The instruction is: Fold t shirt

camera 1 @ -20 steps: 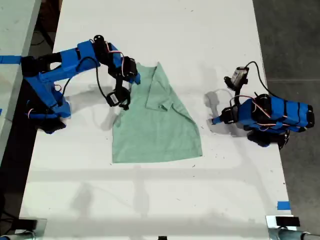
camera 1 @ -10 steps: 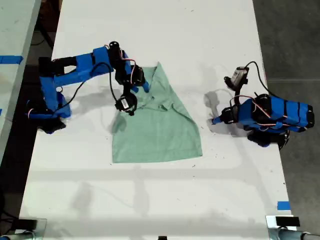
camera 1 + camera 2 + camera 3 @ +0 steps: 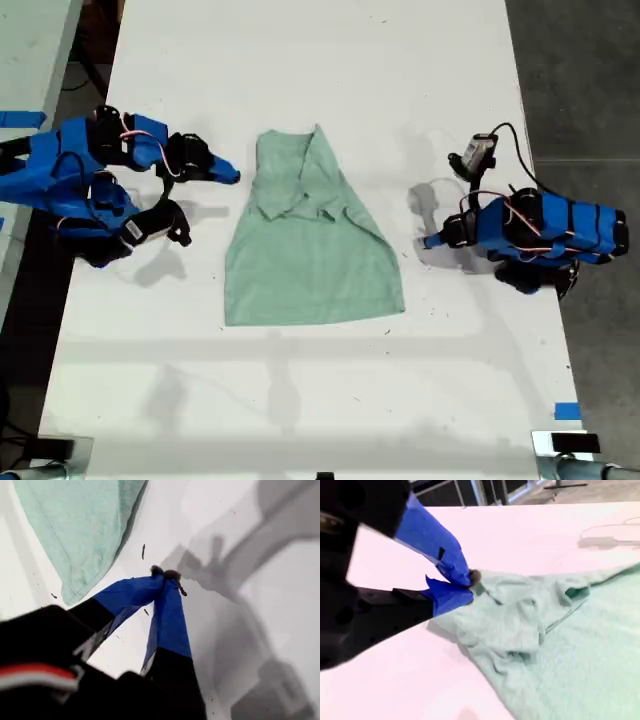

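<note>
Shirt part-folded at mid-bench, both claws pinched shut on nothing.

Nearest the bench's point(image 3: 300, 400) near edge, the shirt's point(image 3: 315, 260) hem lies flat and wide. Farther up, the cloth narrows where the sleeves are turned in over the chest, rumpled rather than neat. I judge the side folds started and the hem-to-collar fold not yet done.

My first gripper point(image 3: 430, 241) sits just off the shirt towards the exterior view's right. My second gripper point(image 3: 228, 173) is beyond it, near the far corner on the exterior view's left, apart from the cloth.

The exterior view alone shows the whole outline. The first wrist view shows the blue tips meeting over bare bench. The second wrist view shows the bunched creases at the collar.
</note>
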`<action>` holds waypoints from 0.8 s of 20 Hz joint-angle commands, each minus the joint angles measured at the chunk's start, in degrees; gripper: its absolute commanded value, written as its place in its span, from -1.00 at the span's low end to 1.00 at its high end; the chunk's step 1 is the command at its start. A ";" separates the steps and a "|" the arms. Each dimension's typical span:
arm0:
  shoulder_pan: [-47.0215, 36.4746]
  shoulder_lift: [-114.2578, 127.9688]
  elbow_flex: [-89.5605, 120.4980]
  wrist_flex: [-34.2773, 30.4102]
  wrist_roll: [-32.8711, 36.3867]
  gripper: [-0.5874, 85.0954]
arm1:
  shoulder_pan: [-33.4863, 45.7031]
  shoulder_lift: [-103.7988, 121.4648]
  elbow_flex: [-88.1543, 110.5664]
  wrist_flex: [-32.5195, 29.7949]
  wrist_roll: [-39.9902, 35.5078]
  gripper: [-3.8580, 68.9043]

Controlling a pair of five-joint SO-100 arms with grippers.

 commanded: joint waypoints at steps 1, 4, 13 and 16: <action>-1.05 18.46 20.57 -5.27 0.35 -0.99 | -0.09 0.79 2.37 0.35 -0.09 -0.94; -2.55 47.37 40.61 2.37 1.76 -0.99 | 0.09 0.79 2.37 0.35 -0.18 -0.94; -1.14 47.11 42.89 4.66 1.41 -0.99 | -0.18 0.70 2.37 0.35 0.26 -0.94; -1.05 47.11 42.89 4.66 1.49 -0.99 | -0.26 0.70 2.37 0.35 0.44 -0.94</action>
